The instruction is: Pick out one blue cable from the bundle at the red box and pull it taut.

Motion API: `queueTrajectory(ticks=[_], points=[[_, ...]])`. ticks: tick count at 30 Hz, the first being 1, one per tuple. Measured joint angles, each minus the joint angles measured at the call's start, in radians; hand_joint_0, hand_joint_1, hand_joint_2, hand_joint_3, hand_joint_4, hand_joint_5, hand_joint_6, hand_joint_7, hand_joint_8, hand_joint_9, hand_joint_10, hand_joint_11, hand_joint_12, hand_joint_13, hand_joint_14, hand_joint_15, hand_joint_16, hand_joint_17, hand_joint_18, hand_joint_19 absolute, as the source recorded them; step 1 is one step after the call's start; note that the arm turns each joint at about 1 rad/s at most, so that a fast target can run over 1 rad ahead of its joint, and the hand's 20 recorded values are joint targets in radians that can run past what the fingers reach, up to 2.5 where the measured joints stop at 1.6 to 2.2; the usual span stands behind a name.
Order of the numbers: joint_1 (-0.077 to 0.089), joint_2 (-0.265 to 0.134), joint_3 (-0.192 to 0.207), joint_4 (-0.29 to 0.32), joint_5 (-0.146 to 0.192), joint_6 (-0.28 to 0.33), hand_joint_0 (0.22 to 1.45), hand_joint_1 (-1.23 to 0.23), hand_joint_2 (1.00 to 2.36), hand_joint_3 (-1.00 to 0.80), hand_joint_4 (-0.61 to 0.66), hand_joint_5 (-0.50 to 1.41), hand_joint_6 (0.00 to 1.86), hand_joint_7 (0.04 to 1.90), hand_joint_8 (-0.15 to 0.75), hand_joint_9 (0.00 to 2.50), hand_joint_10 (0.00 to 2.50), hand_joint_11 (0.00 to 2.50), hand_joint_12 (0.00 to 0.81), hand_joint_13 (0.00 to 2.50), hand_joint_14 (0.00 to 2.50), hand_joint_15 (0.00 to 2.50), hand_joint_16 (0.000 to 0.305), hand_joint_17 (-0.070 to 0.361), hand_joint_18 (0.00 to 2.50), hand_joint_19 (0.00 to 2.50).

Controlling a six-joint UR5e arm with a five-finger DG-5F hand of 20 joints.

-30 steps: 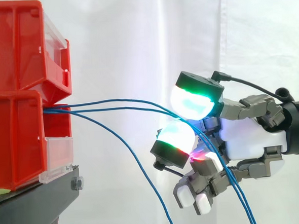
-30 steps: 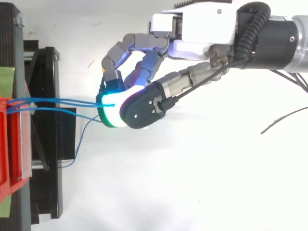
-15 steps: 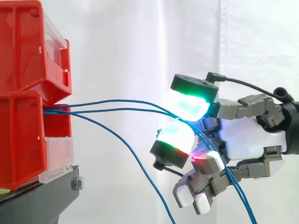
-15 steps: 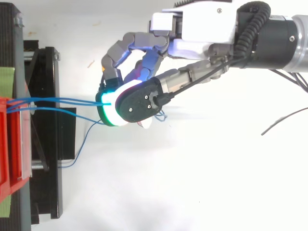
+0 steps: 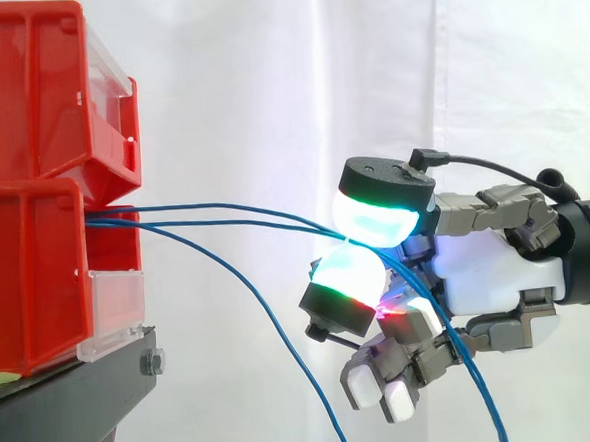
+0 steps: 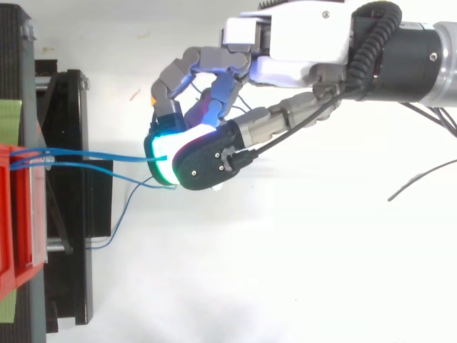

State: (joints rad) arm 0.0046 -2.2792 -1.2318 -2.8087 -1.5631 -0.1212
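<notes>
Side view: the hand (image 5: pixel 489 279) is coming in from the right with its palm facing the stacked red bins (image 5: pixel 33 197), which are sitting on the black stand (image 5: pixel 65 395). The fingers (image 5: pixel 380 211) are curling in, so one cyan-green glowing pad is pressing down onto a second pad just below it. The blue cables (image 5: pixel 224 207) are running from the gap between the two bins straight into that pinch, then dropping away under the hand. Two strands are going in there, and I can't tell whether it's gripping both or just one. They're sagging a little, not tight. A loose blue cable (image 5: pixel 271 323) is hanging down on its own, well clear of the pads.

Top view: the hand (image 6: pixel 300 36) is reaching in from the upper right, wrist roughly level, fingers bending down and round toward the bins. The pads are closing on the blue cables (image 6: pixel 100 158), which are stretching over from the red bin (image 6: pixel 14 214) across the stand (image 6: pixel 71 214).
</notes>
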Motion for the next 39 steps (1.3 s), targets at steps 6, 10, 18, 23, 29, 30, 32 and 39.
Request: queueTrajectory(ticks=[6, 10, 18, 23, 29, 30, 32, 39], points=[[0.000, 0.000, 0.000, 0.000, 0.000, 0.000, 0.70, -0.88, 1.02, -0.28, 0.06, -0.14, 0.89, 1.13, 0.315, 1.16, 0.03, 0.77, 0.533, 0.82, 0.02, 0.47, 0.062, 0.140, 0.73, 0.73], [0.000, 0.000, 0.000, 0.000, 0.000, 0.000, 0.73, -0.89, 1.01, -0.40, 0.03, -0.14, 0.90, 1.17, 0.314, 1.16, 0.03, 0.76, 0.530, 0.82, 0.02, 0.47, 0.062, 0.140, 0.75, 0.72], [0.000, 0.000, 0.000, 0.000, 0.000, 0.000, 0.76, -0.88, 1.00, -0.50, -0.01, -0.14, 0.90, 1.15, 0.308, 1.14, 0.03, 0.76, 0.523, 0.82, 0.02, 0.47, 0.062, 0.139, 0.75, 0.71], [0.000, 0.000, 0.000, 0.000, 0.000, 0.000, 0.77, -0.88, 1.00, -0.50, -0.03, -0.15, 0.91, 1.10, 0.303, 1.14, 0.03, 0.75, 0.522, 0.82, 0.02, 0.47, 0.062, 0.139, 0.75, 0.71], [0.000, 0.000, 0.000, 0.000, 0.000, 0.000, 0.77, -0.91, 1.00, -0.50, -0.04, -0.15, 0.91, 1.09, 0.301, 1.14, 0.03, 0.77, 0.514, 0.82, 0.02, 0.47, 0.062, 0.139, 0.75, 0.70], [0.000, 0.000, 0.000, 0.000, 0.000, 0.000, 0.77, -0.91, 1.00, -0.50, -0.04, -0.15, 0.91, 1.09, 0.300, 1.14, 0.03, 0.77, 0.510, 0.82, 0.02, 0.47, 0.062, 0.139, 0.75, 0.70], [0.000, 0.000, 0.000, 0.000, 0.000, 0.000, 0.76, -0.92, 1.00, -0.50, -0.03, -0.14, 0.92, 1.06, 0.294, 1.14, 0.03, 0.78, 0.507, 0.81, 0.02, 0.48, 0.062, 0.138, 0.75, 0.69], [0.000, 0.001, 0.000, 0.000, 0.000, 0.000, 0.61, -0.86, 1.00, -0.50, 0.09, -0.14, 0.91, 1.02, 0.297, 1.15, 0.03, 0.77, 0.497, 0.80, 0.02, 0.49, 0.062, 0.139, 0.72, 0.71]])
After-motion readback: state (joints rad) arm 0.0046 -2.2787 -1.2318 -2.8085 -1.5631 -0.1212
